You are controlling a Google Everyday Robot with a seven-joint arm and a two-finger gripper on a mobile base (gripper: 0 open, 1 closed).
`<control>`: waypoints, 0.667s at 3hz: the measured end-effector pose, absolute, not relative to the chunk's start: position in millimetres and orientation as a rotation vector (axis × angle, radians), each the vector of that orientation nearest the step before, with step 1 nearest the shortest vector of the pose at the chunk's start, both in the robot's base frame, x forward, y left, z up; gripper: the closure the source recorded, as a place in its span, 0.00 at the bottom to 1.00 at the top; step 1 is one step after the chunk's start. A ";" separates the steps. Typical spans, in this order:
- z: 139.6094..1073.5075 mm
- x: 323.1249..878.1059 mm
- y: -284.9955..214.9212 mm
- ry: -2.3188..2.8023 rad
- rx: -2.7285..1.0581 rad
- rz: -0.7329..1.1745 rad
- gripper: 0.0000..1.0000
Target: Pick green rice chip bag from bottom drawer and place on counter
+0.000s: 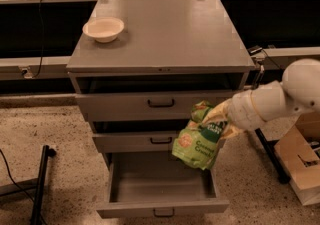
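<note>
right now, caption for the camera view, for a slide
The gripper holds the green bag above the open bottom drawer; a bowl sits on the counter.

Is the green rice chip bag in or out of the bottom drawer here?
Out. The green rice chip bag hangs in the gripper, above the open bottom drawer and in front of the middle drawer.

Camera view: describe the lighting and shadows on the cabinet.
Camera view: the counter is evenly lit with a faint sheen; the gaps above the upper drawers are black shadow, the open bottom drawer dim inside; the gripper, above its right side, holds the brightly lit green rice chip bag.
</note>
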State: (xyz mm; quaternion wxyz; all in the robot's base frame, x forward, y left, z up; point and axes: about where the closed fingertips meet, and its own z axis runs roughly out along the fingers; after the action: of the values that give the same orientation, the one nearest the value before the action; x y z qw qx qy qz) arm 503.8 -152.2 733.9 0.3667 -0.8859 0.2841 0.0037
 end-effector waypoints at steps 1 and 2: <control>807.0 519.7 -140.4 0.686 -2.280 -0.064 1.00; 872.4 562.7 -128.4 0.724 -2.251 -0.145 1.00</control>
State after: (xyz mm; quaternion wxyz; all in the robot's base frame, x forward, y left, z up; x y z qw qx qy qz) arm 562.7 -128.4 872.4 0.3770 -0.8801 0.2831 -0.0567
